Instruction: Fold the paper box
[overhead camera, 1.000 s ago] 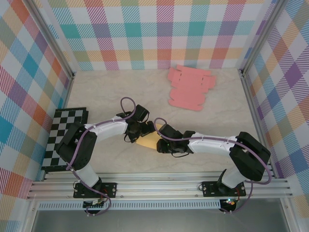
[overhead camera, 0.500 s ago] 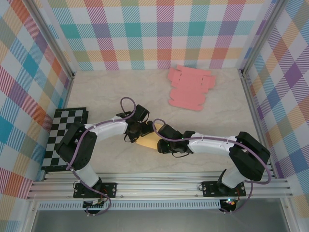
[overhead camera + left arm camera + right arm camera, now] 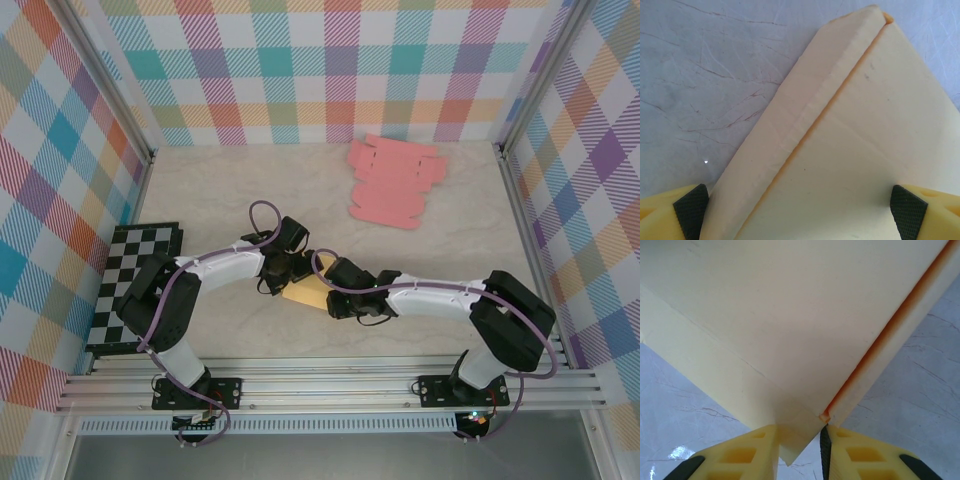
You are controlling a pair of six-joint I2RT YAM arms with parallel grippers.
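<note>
Two grippers: right gripper had edged left, pinching the paper box corner; left gripper stayed spread astride it; marbled table, plaid walls.

Our wide-spread left gripper is straddling a creased pale yellow paper box lying on the marbled surface.

Robot lab cell — plaid walls boxing in a marble-look table, aluminium rails at the near edge, checkerboard at left.
</note>
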